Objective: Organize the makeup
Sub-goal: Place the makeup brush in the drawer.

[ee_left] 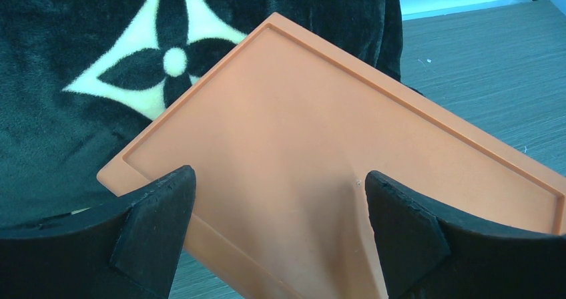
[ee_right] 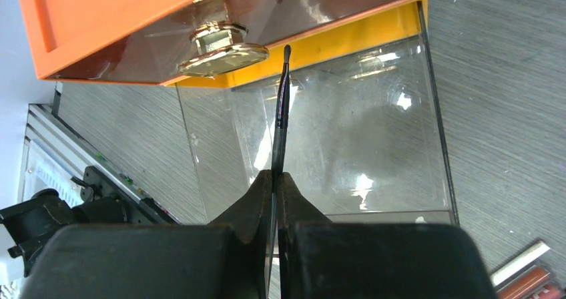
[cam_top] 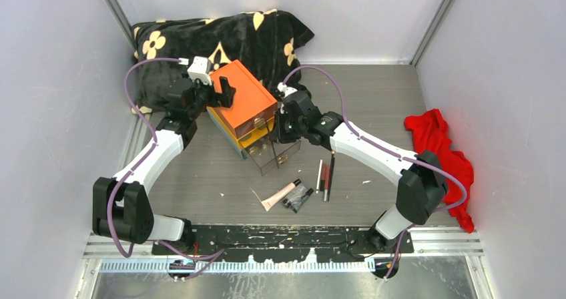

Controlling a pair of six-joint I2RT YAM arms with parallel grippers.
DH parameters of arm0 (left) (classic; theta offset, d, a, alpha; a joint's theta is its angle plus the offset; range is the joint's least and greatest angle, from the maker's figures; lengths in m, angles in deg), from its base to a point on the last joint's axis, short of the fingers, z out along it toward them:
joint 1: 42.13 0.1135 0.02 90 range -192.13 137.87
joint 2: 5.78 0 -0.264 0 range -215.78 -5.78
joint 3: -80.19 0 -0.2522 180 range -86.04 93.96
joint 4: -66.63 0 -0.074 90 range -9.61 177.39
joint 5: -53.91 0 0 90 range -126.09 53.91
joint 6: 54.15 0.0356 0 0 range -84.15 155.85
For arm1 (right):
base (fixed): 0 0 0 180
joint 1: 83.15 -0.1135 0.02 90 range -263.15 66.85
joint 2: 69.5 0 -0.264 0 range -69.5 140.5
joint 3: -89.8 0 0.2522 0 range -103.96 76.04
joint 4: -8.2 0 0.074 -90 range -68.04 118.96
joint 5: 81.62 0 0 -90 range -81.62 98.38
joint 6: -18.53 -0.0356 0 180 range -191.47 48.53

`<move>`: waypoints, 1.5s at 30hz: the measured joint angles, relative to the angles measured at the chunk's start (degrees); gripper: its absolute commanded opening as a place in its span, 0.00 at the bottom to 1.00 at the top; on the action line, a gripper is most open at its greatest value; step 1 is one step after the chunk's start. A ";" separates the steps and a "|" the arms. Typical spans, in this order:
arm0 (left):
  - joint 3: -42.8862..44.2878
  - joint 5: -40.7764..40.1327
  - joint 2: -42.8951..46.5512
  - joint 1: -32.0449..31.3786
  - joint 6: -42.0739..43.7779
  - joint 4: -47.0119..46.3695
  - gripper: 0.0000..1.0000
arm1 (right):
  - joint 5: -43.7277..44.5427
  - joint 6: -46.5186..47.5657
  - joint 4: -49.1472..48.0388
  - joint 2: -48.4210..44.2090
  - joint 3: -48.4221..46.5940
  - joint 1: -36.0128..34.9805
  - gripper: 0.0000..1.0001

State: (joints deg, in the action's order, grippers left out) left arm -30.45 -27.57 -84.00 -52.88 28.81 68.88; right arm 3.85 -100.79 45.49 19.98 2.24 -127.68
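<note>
My right gripper (ee_right: 276, 175) is shut on a thin dark makeup brush (ee_right: 281, 105). The brush points out over the pulled-out clear drawer (ee_right: 427, 112) of the orange box (ee_right: 100, 19), under the gold knob (ee_right: 220, 45) of the drawer above. In the top view this gripper (cam_top: 277, 129) is at the box's front. My left gripper (ee_left: 278, 179) is open, its fingers spread over the top of the orange box (ee_left: 320, 132) with nothing between them. On the table in front of the box lie a pinkish tube (cam_top: 280, 194), a black tube (cam_top: 298, 197) and thin pencils (cam_top: 326, 177).
A black floral blanket (cam_top: 220, 39) is bunched behind the box, against the back wall. A red cloth (cam_top: 444, 155) lies at the right wall. White walls close in three sides. The arms' mounting rail (cam_top: 287, 235) runs along the near edge.
</note>
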 measured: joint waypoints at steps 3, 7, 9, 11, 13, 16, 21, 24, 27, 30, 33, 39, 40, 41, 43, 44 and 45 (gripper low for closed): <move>0.00 0.00 0.00 0.00 0.00 0.00 0.98 | -0.57 -0.98 -0.42 0.44 0.59 0.00 0.01; 0.00 0.00 0.00 0.00 0.00 0.02 0.98 | -1.57 -2.29 -1.31 0.46 0.74 0.00 0.01; 0.00 0.02 0.00 0.00 0.00 0.02 0.98 | -2.21 -2.99 -1.99 0.46 0.74 0.00 0.01; 0.00 0.00 0.00 0.00 0.00 0.02 0.98 | -2.64 -3.89 -2.54 0.46 0.74 0.00 0.01; 0.00 0.00 0.00 0.00 0.00 0.02 0.98 | -3.08 -4.68 -2.78 0.46 0.74 0.02 0.01; 0.00 0.00 0.04 0.00 0.00 0.04 0.98 | -3.63 -5.75 -3.02 0.46 0.74 0.00 0.01; 0.00 0.00 0.13 0.00 0.00 0.20 0.98 | -4.42 -8.13 -4.92 0.46 2.47 0.00 0.01; -0.02 0.00 0.20 0.00 -0.02 0.24 0.98 | -4.63 -9.70 -5.79 0.46 4.87 0.00 0.01; -0.02 -0.02 0.35 0.00 -0.02 0.48 0.98 | -4.59 -10.95 -5.57 0.44 6.58 0.00 0.01; -0.02 -0.04 0.61 0.00 -0.04 0.87 0.98 | -4.55 -11.78 -5.55 0.17 7.48 0.00 0.01; -0.02 -0.04 0.90 0.00 -0.04 1.29 0.98 | -4.37 -12.37 -5.68 0.13 7.74 0.00 0.01; -0.02 -0.13 1.36 0.00 -0.02 2.03 0.98 | -3.69 -13.11 -6.36 0.20 6.88 0.00 0.01; -0.02 -0.13 1.38 0.00 -0.02 2.08 0.98 | -3.54 -13.11 -6.43 0.31 6.25 0.00 0.01; -0.02 -0.15 1.40 0.00 -0.02 2.10 0.98 | -3.37 -13.09 -6.38 0.48 5.33 0.00 0.01; -0.02 -0.17 1.44 0.00 -0.02 2.14 0.98 | -2.91 -12.96 -6.43 0.98 3.37 0.00 0.02; -0.02 -0.17 1.49 0.00 -0.02 2.19 0.98 | -2.54 -12.85 -6.62 1.22 2.47 0.00 0.04; -0.02 -0.17 1.51 0.00 -0.02 2.25 0.98 | -2.12 -12.63 -6.95 1.27 1.84 0.00 0.10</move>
State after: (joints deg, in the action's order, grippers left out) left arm -30.47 -27.75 -82.49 -52.88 28.78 71.13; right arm 1.73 -113.42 38.54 21.24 4.07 -127.68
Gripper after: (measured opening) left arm 0.981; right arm 0.054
